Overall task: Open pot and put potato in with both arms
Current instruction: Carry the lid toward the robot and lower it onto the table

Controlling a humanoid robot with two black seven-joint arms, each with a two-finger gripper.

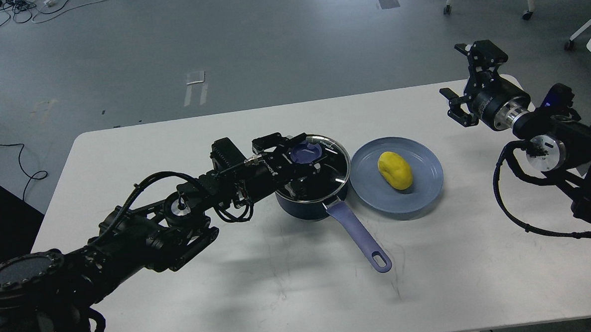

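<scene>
Lid-removal step: left end effector [302, 155] is closed round glass lid's blue knob [305, 153] on dark navy saucepan [307, 208]; lift reqd. Right end effector [464, 86] spread, idle.

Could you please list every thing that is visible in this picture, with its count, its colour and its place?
pot: one, dark navy with a long lavender-blue handle, middle of the table, handle pointing toward the near edge.
glass lid: one, clear with a blue knob, on the pot.
potato: one, yellow, lying on the plate.
plate: one, light blue, right beside the pot.
table: one, white.
cables: several, black, on the grey floor at far left.
chair legs with wheels: white, on the floor at upper right.
left gripper: one, black, at the lid's knob, fingers on either side of it.
right gripper: one, black, raised over the table's far right corner, open, holding nothing.
</scene>
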